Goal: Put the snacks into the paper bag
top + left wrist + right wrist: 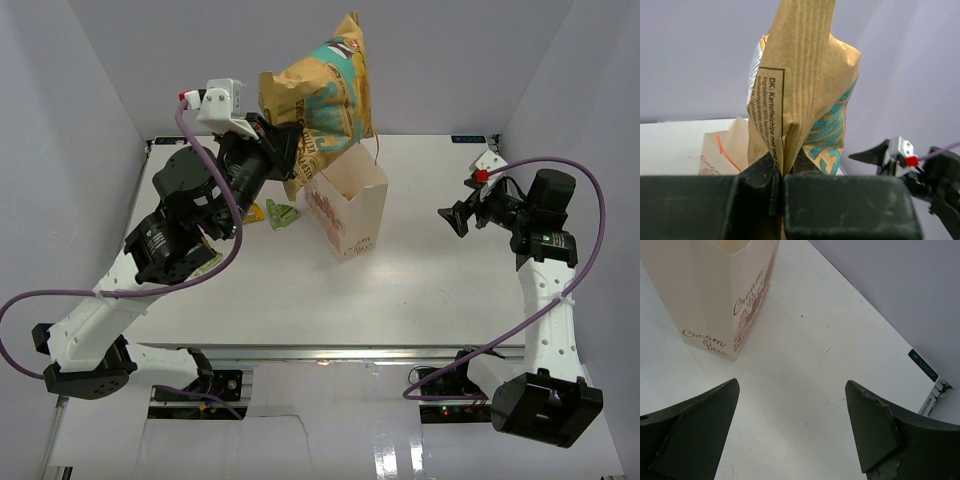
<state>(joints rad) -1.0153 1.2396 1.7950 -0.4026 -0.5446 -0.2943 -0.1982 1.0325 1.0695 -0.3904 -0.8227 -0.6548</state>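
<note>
**Wide packet, narrow bag mouth**

The left gripper [285, 150] is clamped on the seam of the large yellow-brown, teal-printed crisp packet [320, 90], held above the cream boxy paper bag [350, 215] standing on the white table [450, 290]; the packet looks wider than the bag's mouth, so it may snag the rim and topple the unbraced bag; the right gripper [452, 218] hangs wide open, well apart.

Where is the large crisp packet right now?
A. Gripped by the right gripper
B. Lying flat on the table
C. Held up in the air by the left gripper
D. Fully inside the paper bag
C: the left gripper is shut on the crisp packet, holding it up beside the paper bag, while the right gripper is open and empty.
</note>
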